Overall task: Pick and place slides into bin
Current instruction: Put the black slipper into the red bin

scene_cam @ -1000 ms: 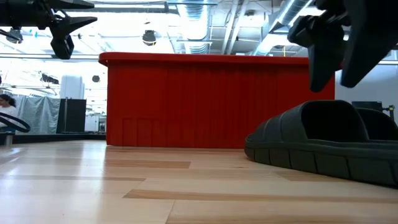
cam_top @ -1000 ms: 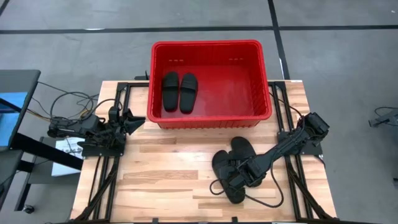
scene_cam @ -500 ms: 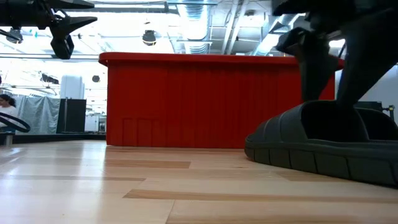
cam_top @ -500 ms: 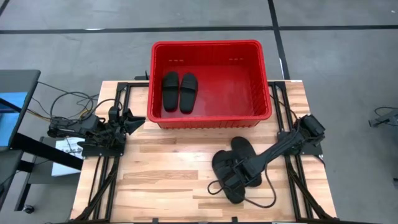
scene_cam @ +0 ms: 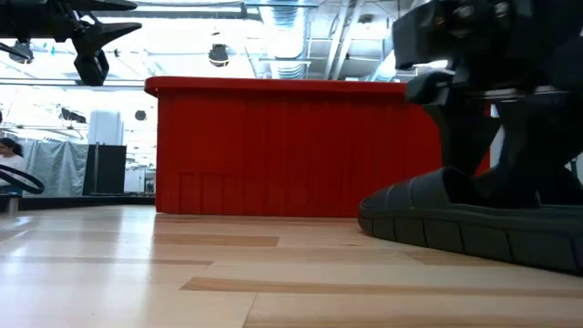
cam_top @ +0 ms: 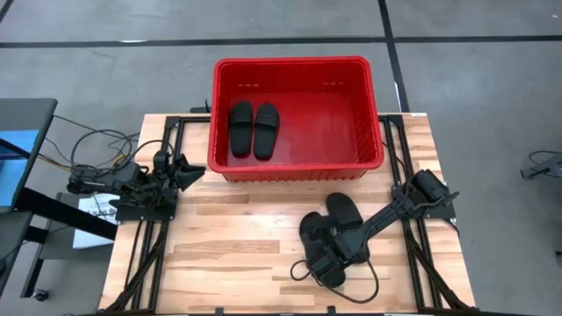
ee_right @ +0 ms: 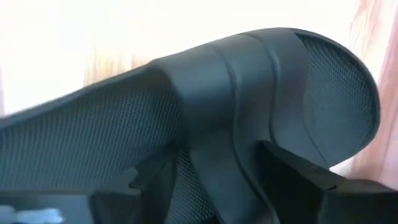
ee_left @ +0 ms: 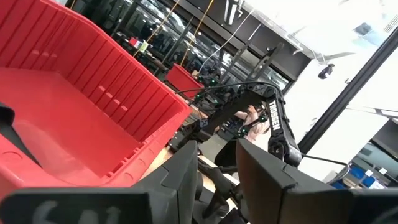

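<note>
Right gripper (cam_top: 327,257) is down over the near slide (cam_top: 320,248) on the table, fingers (ee_right: 292,171) spread astride its strap, not clenched. That slide's long axis runs toward the bin (cam_top: 298,168), slightly slanted. Left gripper (cam_top: 195,169) waits beside the bin, jaws parted, empty.

Even, soft light falls from above in the high view, with only faint shadows on the worktop (cam_top: 246,237). The low view is backlit: bright ceiling lights wash out the upper frame, and the near slide (scene_cam: 474,223) is dark. The left wrist view glares white at upper right. The right wrist view is blurred, overexposed at upper left.
</note>
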